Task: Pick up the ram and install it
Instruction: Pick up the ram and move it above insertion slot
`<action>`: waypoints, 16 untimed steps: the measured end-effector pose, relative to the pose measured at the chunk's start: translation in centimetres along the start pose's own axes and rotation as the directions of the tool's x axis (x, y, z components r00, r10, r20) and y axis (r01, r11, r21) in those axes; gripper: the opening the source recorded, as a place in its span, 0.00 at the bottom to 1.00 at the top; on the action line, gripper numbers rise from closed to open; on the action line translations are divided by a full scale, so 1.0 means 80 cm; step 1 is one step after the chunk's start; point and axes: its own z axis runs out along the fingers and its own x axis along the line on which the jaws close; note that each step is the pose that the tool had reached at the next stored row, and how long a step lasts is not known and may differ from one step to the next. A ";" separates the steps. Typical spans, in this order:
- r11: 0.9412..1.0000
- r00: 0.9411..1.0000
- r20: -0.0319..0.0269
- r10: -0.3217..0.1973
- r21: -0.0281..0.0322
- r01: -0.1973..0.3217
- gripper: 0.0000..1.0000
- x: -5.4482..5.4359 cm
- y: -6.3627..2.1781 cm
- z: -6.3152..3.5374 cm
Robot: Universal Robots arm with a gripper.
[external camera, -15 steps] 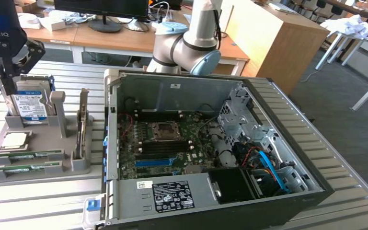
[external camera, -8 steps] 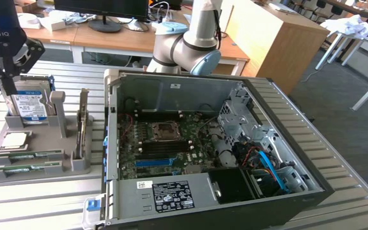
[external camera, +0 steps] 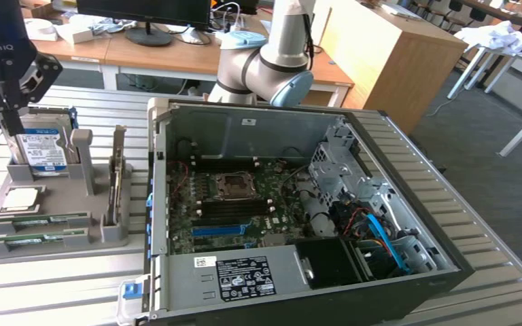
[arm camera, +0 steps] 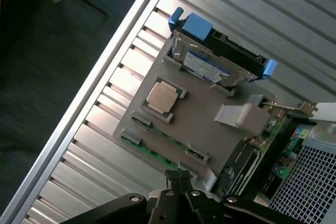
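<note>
1. The claw point(arm camera: 178, 178) is hanging above the grey tray point(arm camera: 202, 129), its fingers pressed together and gripping nothing.
2. The ram point(external camera: 35, 238) is standing on its long edge in a clip slot along the tray's outer edge, apart from the claw, with a matching green stick point(external camera: 51, 219) standing alongside.
3. A processor chip point(external camera: 21, 198) is sitting further in, and a hard drive point(external camera: 41, 146) is standing on edge beyond it.
4. The tray is resting on the slatted desk point(external camera: 62, 285), on the exterior view's left of the open computer case point(external camera: 242, 125).
</note>
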 end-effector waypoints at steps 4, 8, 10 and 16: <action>0.999 0.999 -0.002 -0.053 0.001 0.053 0.10 0.000 0.000 0.000; 0.994 0.994 -0.005 -0.107 0.002 0.107 0.10 0.000 0.000 0.000; 0.991 0.991 -0.006 -0.134 0.003 0.134 0.10 0.000 0.000 0.000; 0.977 0.977 -0.010 -0.214 0.004 0.214 0.10 0.000 0.000 0.000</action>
